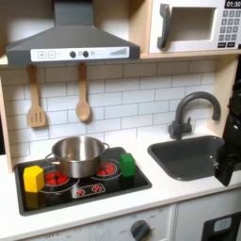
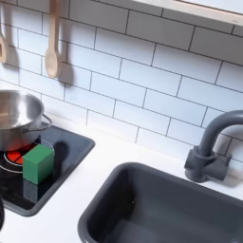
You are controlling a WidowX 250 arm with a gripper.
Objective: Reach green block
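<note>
1. White-tiled toy kitchen; white bench carries a black stove and a dark sink.
2. Green block stands upright on the stove's side nearest the sink, just beside the steel pot; yellow block sits at the far corner.
3. Dark shape at the first exterior view's right edge is probably the claw, over the sink; how far it is open I cannot tell.
4. Block lies well apart, toward the first exterior view's left.

A steel pot and yellow block sit on the stove, beside the sink.
</note>
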